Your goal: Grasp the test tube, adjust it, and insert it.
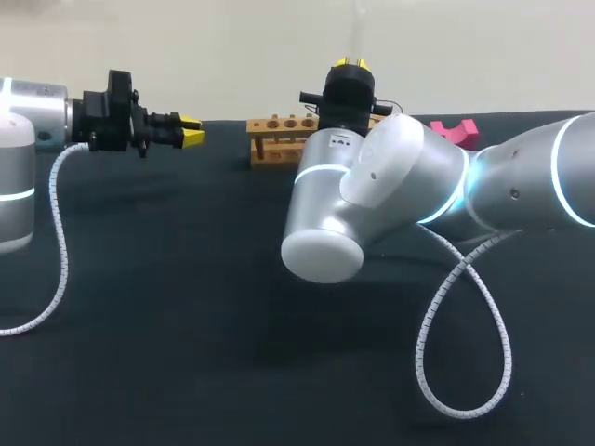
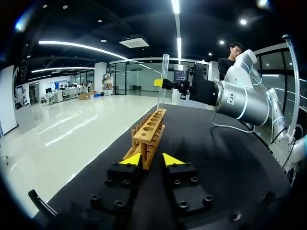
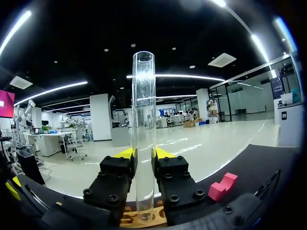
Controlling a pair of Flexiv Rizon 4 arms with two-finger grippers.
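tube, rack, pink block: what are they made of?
The tube: clear, glossy glass or plastic, cannot tell which; the room shows through it. The rack: wood by look, tan, matte, with drilled holes. The pink block: likely plastic or foam, even matte colour.

My left pincer [image 2: 150, 159] gapes, held level; my right pincer [image 3: 144, 152] is clamped.

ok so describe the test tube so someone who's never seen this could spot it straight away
At the far edge of the black table stands a wooden test tube rack. Just above it is the right hand with yellow tips, gripping the test tube upright. It is the only see-through thing there: a long, open-topped tube, unlike the solid pink block nearby.
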